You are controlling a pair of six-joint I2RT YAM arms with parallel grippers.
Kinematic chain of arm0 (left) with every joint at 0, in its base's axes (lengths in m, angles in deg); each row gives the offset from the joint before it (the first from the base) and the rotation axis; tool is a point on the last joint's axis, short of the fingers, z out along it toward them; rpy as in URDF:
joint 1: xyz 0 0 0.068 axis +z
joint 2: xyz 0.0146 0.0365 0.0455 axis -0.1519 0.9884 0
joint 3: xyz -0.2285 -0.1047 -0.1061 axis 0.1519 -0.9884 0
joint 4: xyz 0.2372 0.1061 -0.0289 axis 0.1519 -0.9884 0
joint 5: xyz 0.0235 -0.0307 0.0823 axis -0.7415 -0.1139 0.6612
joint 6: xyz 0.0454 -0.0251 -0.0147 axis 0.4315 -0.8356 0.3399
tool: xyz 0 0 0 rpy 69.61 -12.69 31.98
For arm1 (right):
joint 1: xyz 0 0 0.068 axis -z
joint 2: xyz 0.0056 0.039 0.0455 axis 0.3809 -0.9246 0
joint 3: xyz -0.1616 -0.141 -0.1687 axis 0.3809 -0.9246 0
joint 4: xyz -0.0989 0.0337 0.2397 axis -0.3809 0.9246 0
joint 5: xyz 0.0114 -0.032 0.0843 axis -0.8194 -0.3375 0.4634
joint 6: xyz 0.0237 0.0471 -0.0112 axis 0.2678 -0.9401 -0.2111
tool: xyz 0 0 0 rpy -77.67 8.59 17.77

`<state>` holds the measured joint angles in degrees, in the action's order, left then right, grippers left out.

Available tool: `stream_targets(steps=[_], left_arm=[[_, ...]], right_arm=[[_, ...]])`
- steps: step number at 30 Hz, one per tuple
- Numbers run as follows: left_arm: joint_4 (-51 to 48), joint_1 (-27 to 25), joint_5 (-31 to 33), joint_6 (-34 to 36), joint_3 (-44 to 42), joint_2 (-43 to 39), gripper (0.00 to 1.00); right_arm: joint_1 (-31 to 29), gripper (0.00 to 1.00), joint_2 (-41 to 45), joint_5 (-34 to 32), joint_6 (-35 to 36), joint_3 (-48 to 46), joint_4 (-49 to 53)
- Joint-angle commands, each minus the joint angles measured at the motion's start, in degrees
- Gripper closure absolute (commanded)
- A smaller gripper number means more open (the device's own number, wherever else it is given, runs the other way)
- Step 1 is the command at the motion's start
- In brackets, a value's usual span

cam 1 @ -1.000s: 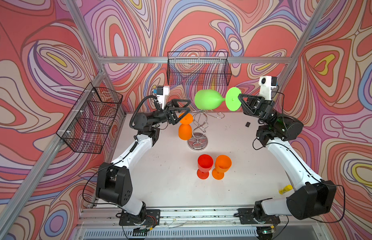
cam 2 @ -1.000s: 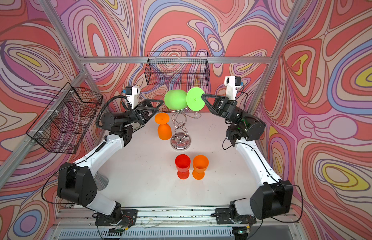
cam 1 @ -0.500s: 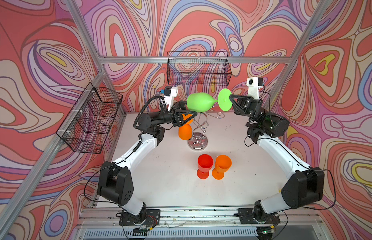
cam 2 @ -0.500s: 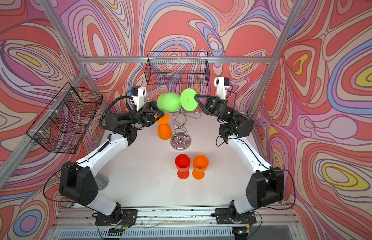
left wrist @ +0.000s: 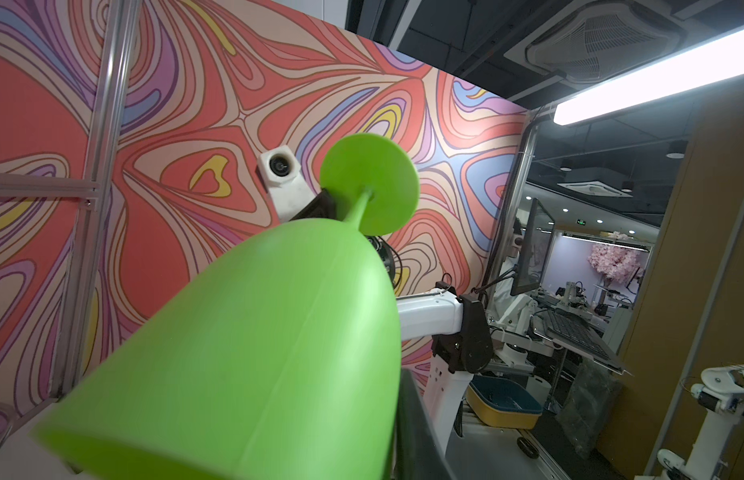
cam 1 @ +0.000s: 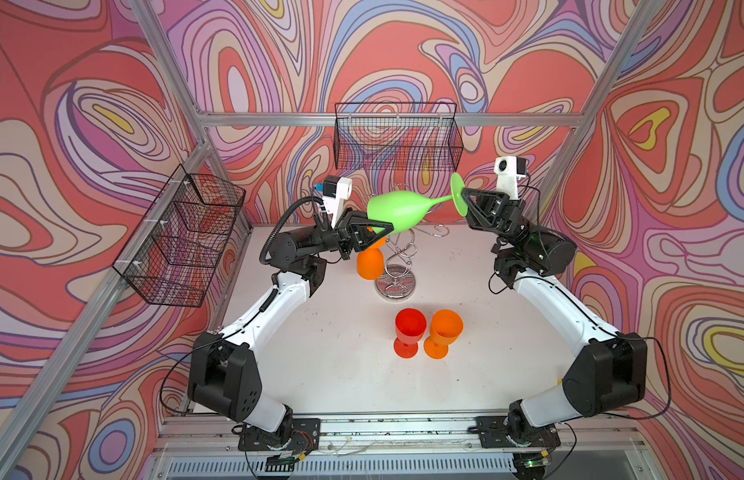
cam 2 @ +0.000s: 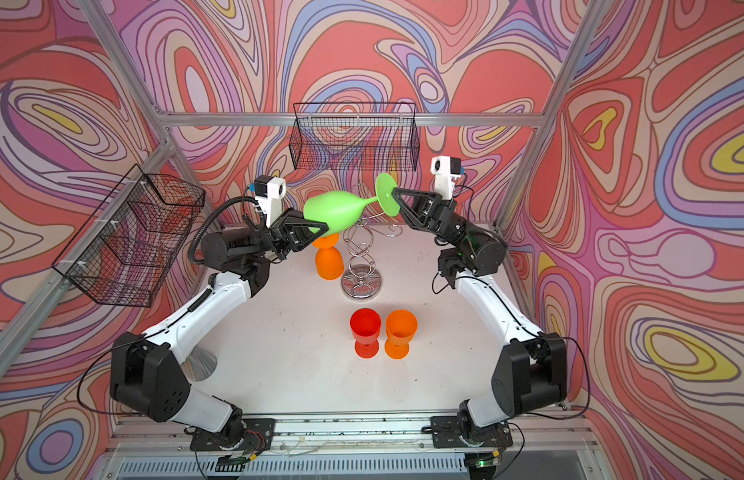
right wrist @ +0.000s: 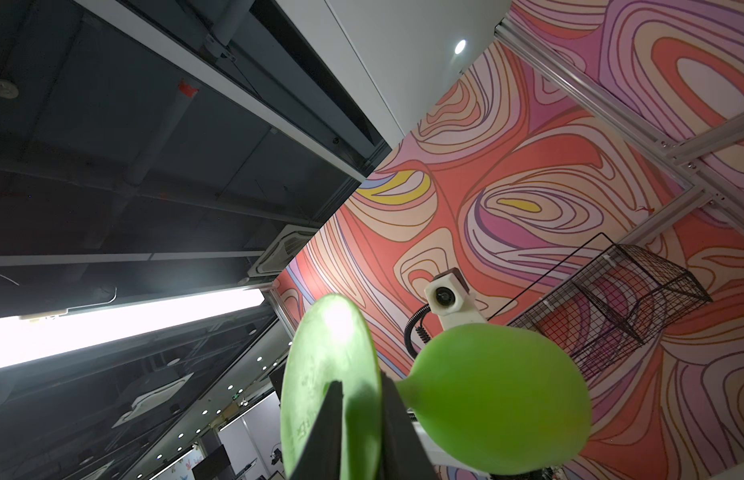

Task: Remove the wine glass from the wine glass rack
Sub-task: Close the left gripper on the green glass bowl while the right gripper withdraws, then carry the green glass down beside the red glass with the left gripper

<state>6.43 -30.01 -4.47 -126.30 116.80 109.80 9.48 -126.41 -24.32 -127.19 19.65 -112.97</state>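
Left gripper (cam 1: 380, 229) is closed on the bowl's mouth end of the wine glass (cam 1: 397, 210) in both top views. The glass lies nearly level above the wine glass rack (cam 1: 396, 286), with its mouth toward the left arm and its foot slightly higher at the right gripper (cam 1: 465, 198). A second ago the left jaws stood wide.

Left wrist view: the wine glass (left wrist: 258, 353) has its bowl nearest and its foot pointing away.

Right wrist view: the right gripper (right wrist: 360, 380) has its fingers (right wrist: 332, 419) astride the foot disc, slightly parted, where earlier they clamped it.
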Motion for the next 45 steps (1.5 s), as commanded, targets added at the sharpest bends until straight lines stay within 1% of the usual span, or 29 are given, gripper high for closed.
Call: stream_targets(steps=[1,3,5,6,7,9,10,11,12,13,14,15,16,17,18,19,20,22,25,28,31,34,39,42,44,45], left_arm=[[2.8,0.3,0.9,0.4,-1.3,-2.1,1.0],[2.7,0.3,0.9,1.1,-2.1,-3.3,1.0],[2.8,0.3,0.4,1.5,-2.7,-4.7,1.0],[2.7,0.3,-0.3,1.5,-2.7,-5.2,1.0],[2.5,0.3,-1.2,1.5,-2.6,-5.9,1.0],[1.2,0.3,-3.0,2.0,-2.6,-7.2,1.0],[-1.0,0.3,-4.0,3.2,-2.6,-8.2,1.0],[-4.6,0.3,-4.8,5.1,-2.6,-9.4,1.0],[-9.0,0.3,-5.3,8.3,-2.7,-10.6,1.0],[-16.6,0.3,-5.4,13.2,-2.7,-12.2,1.0],[-25.3,0.3,-5.2,18.9,-2.4,-13.8,1.0],[-38.1,0.3,-3.9,27.4,-1.4,-15.9,1.0],[-52.5,0.1,-1.3,37.1,0.1,-17.8,1.0],[-64.4,-0.4,1.7,45.5,2.3,-19.2,1.0],[-77.8,-1.2,6.1,53.9,5.2,-20.3,1.0],[-87.6,-2.1,10.3,59.6,7.9,-20.8,1.0],[-94.7,-2.4,12.9,62.7,10.2,-21.3,1.0],[-107.2,-3.3,20.0,68.0,14.3,-22.7,1.0],[-120.2,-5.0,32.0,73.5,17.6,-26.0,1.0],[-128.7,-5.2,39.1,74.6,19.2,-27.6,1.0],[-136.7,-5.2,42.0,73.4,21.3,-27.0,1.0],[-142.9,-5.8,43.1,72.8,20.6,-27.7,1.0],[-149.6,-6.2,43.8,73.5,16.1,-29.6,1.0],[-150.9,-6.7,45.0,73.2,12.6,-28.4,1.0],[-152.1,-9.0,47.2,73.8,10.8,-26.2,1.0],[-152.4,-11.3,50.2,73.9,9.9,-24.9,1.0]], right_arm=[[-0.4,0.65,0.4,2.3,3.0,-0.7,0.5],[0.0,0.56,1.3,3.3,5.9,-1.2,3.9],[1.1,0.49,3.0,4.0,10.3,-1.8,9.7],[1.7,0.47,4.0,4.2,13.1,-2.1,13.2],[2.6,0.46,5.5,4.0,17.2,-2.5,19.1],[4.2,0.44,9.7,2.3,29.1,-2.6,36.3],[4.5,0.42,12.3,-0.4,38.6,-1.8,49.9],[4.5,0.4,14.9,-5.3,49.8,0.5,64.6],[4.4,0.39,16.6,-10.9,58.6,2.8,77.1],[4.0,0.39,18.0,-17.6,65.3,5.4,86.8],[4.0,0.39,19.1,-22.4,69.1,6.3,91.7],[4.0,0.39,20.4,-26.8,72.2,6.8,95.8],[4.0,0.39,21.4,-31.3,74.9,7.1,99.0],[4.0,0.39,22.1,-34.0,76.4,7.2,101.4],[4.0,0.39,22.6,-36.3,77.8,7.2,103.5],[4.0,0.38,23.0,-38.1,79.3,7.2,105.3],[4.0,0.38,23.2,-39.4,79.9,7.0,106.6],[4.0,0.38,23.6,-42.5,81.2,6.2,108.9],[4.0,0.38,23.5,-48.3,81.7,5.2,111.7],[4.0,0.38,23.1,-52.4,82.6,4.6,113.3],[4.0,0.38,22.7,-54.5,83.4,4.3,113.6],[4.0,0.38,22.5,-56.2,83.7,4.2,113.5],[4.0,0.38,23.1,-58.2,83.9,3.0,112.9],[4.0,0.38,22.9,-58.0,83.4,2.2,112.7],[4.0,0.38,22.9,-57.9,83.1,1.8,112.4],[4.0,0.38,22.8,-58.0,83.1,1.6,112.4]])
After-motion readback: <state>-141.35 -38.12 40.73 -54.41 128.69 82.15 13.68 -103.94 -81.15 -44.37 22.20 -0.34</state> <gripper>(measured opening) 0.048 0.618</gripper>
